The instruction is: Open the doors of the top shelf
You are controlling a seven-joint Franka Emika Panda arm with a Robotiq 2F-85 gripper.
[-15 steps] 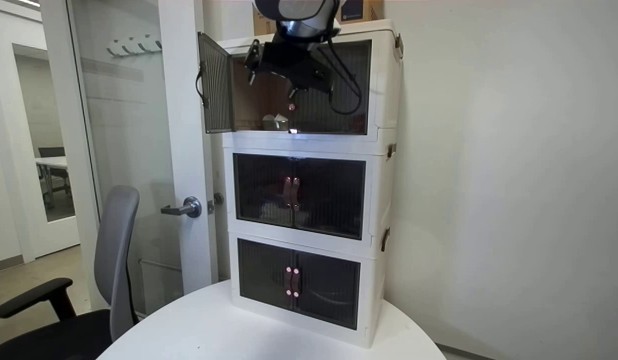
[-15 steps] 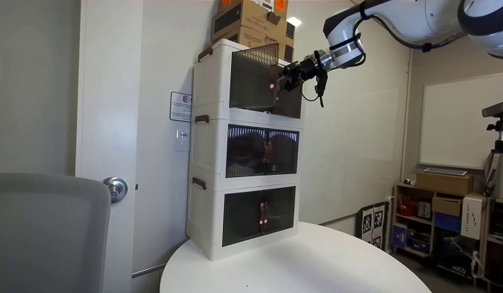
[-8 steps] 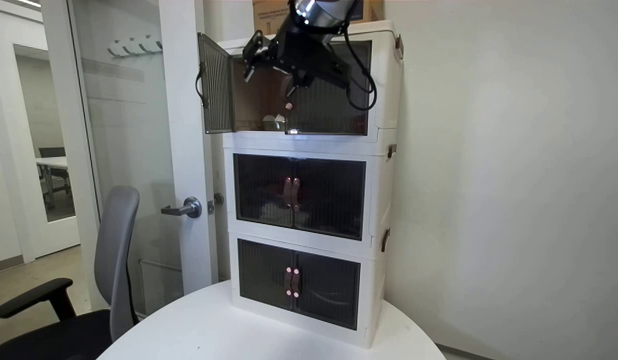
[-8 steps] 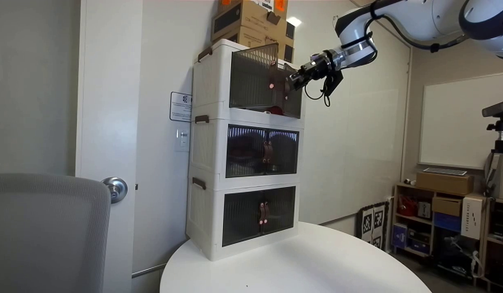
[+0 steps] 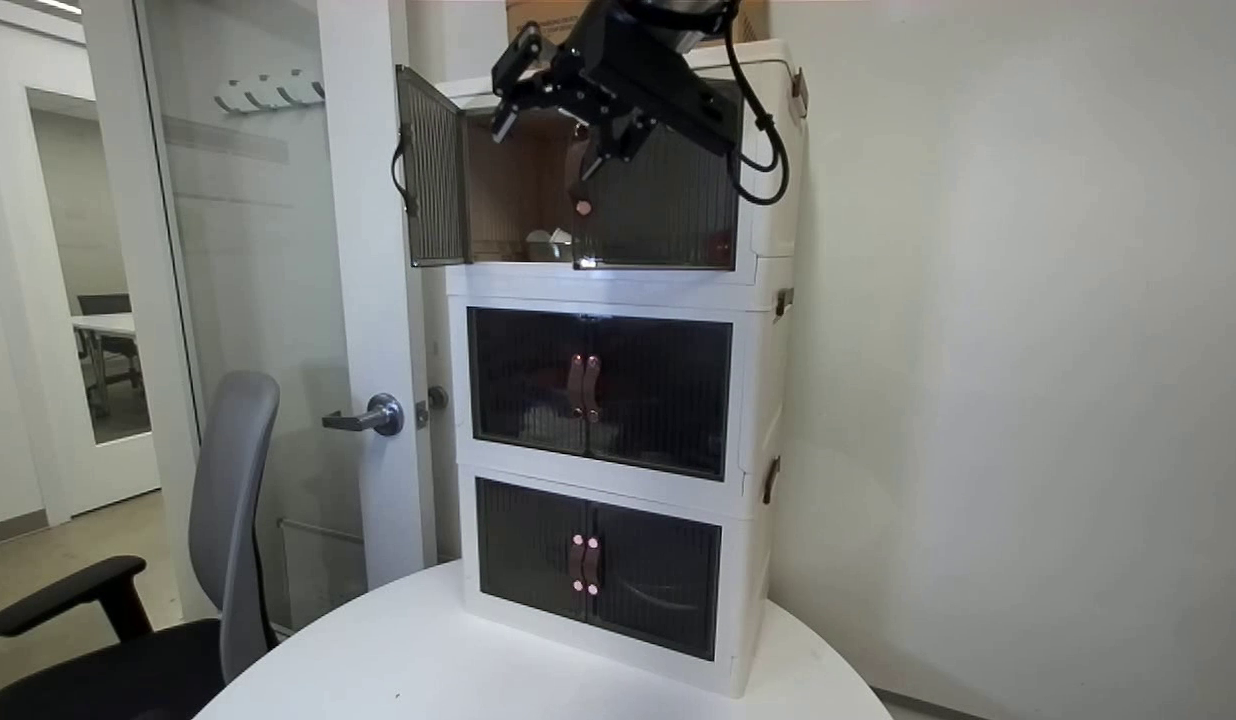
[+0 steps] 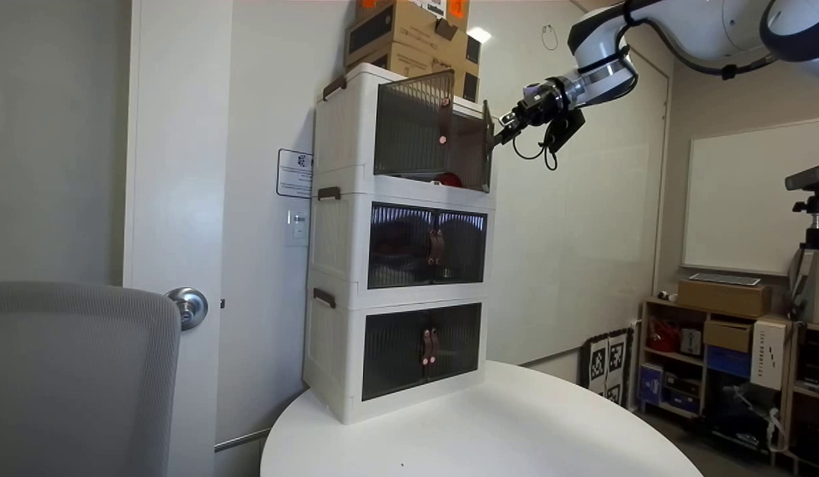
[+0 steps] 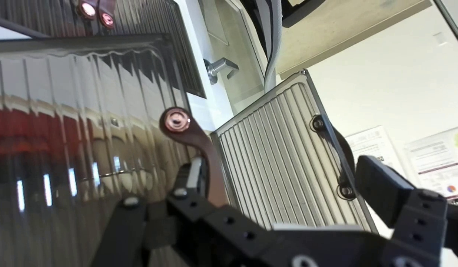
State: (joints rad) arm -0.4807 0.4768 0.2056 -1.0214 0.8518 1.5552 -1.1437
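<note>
The top shelf (image 5: 773,170) is the topmost white-framed tier; it also shows in an exterior view (image 6: 346,126). Its left door (image 5: 433,170) stands wide open, also seen in an exterior view (image 6: 409,126) and the wrist view (image 7: 266,159). Its right door (image 6: 487,156) (image 5: 668,220) is swung outward, partly behind my arm; its ribbed panel fills the left of the wrist view (image 7: 84,141). My gripper (image 5: 544,150) has its fingers wide apart (image 7: 286,180). One finger sits between the right door's reddish-brown handle (image 7: 216,170) and its panel; the other finger is free.
Inside the top shelf are a small bowl (image 5: 548,246) and a red item (image 6: 448,179). Cardboard boxes (image 6: 416,40) stand on top. Two closed lower tiers (image 5: 598,390) stand below on the round white table (image 5: 458,660). A grey chair (image 5: 228,520) is beside it.
The right top door has swung outward from nearly closed to well open. My gripper has moved away from the cabinet with it, one finger at its handle. The left door has not moved.
</note>
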